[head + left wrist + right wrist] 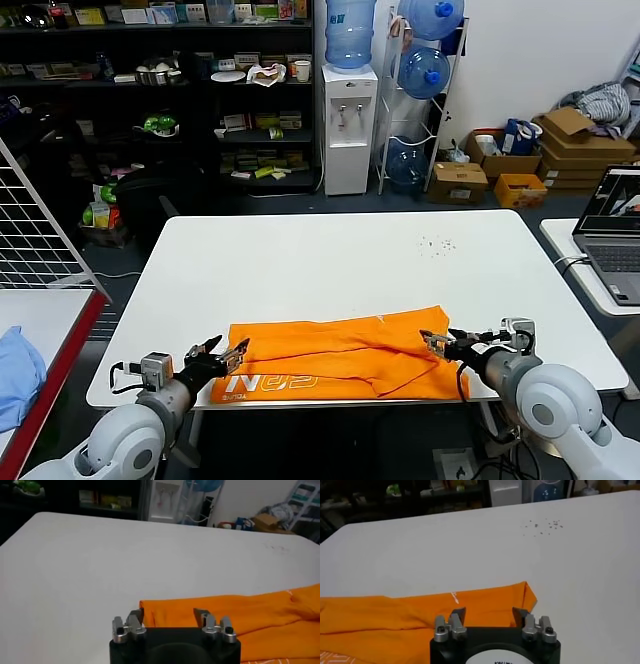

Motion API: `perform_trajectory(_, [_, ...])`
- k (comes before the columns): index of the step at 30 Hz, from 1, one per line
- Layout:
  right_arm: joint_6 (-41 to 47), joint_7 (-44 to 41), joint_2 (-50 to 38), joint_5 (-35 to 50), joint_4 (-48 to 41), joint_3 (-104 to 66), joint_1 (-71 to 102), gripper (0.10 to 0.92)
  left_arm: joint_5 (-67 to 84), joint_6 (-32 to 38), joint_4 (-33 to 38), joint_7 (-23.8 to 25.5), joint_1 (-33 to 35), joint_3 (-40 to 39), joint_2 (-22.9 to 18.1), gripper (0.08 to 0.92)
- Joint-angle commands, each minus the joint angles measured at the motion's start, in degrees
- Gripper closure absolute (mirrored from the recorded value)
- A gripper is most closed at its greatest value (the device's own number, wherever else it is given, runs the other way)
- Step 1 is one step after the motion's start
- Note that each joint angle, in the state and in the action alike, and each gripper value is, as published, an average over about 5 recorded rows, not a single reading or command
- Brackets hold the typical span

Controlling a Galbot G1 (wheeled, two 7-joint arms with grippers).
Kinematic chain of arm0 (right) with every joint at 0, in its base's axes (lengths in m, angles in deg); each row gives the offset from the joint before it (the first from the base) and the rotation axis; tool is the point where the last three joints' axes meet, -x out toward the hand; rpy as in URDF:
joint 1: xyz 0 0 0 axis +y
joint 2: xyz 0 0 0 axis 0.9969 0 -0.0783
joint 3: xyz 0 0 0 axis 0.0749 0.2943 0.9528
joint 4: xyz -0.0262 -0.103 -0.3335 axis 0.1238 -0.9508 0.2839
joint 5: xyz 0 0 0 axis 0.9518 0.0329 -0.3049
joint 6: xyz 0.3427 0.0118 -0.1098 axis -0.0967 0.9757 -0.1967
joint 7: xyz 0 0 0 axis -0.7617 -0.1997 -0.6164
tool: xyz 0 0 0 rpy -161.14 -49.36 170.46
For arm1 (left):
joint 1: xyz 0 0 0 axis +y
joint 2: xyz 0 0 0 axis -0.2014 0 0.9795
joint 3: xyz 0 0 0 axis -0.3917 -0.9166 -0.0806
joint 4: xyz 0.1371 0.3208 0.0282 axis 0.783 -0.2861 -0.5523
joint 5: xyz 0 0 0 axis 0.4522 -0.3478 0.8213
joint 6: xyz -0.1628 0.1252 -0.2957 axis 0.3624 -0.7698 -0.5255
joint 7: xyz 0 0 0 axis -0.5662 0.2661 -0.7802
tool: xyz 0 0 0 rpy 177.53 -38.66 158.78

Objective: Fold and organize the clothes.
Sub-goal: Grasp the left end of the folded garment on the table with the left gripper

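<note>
The orange T-shirt [340, 355] lies folded into a long flat band along the near edge of the white table [330, 260], with white lettering showing at its near left. My left gripper [222, 356] is open at the band's left end, its fingers just over the fabric edge; the shirt shows in the left wrist view [240, 617] beyond that gripper [170, 615]. My right gripper [437, 343] is open at the band's right end. In the right wrist view that gripper [489, 614] sits over the shirt's corner [470, 607].
A light blue cloth [18, 375] lies on a side table at the far left. A laptop [612, 235] stands on another table to the right. A wire rack [35, 225] stands at the left. Small dark specks [437, 244] mark the tabletop.
</note>
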Motion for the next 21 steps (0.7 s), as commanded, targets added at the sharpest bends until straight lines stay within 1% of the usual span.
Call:
perform_trajectory(1, [-0.02, -0.13, 0.32, -0.57, 0.04, -0.31, 0.37, 0.189, -3.31, 1.42, -0.15, -0.51, 7.33, 2.89, -4.77, 0.224])
perform_trajectory(3, [-0.03, -0.13, 0.31, -0.54, 0.11, -0.44, 0.44, 0.140, -3.74, 1.58, -0.24, -0.57, 7.89, 2.92, -5.48, 0.163])
perform_trajectory(5, [-0.04, -0.14, 0.29, -0.51, 0.19, -0.61, 0.55, 0.114, -3.92, 1.65, -0.36, -0.56, 8.04, 2.85, -5.81, 0.116])
perform_trajectory(8, [-0.07, -0.15, 0.30, -0.49, 0.27, -0.89, 0.81, 0.105, -3.98, 1.75, -0.74, -0.55, 7.86, 2.74, -6.26, 0.084])
perform_trajectory(21, [-0.16, -0.27, 0.43, -0.50, 0.41, -1.78, 1.57, 0.104, -3.97, 2.24, -4.23, -0.38, 5.66, 1.70, -8.21, 0.079])
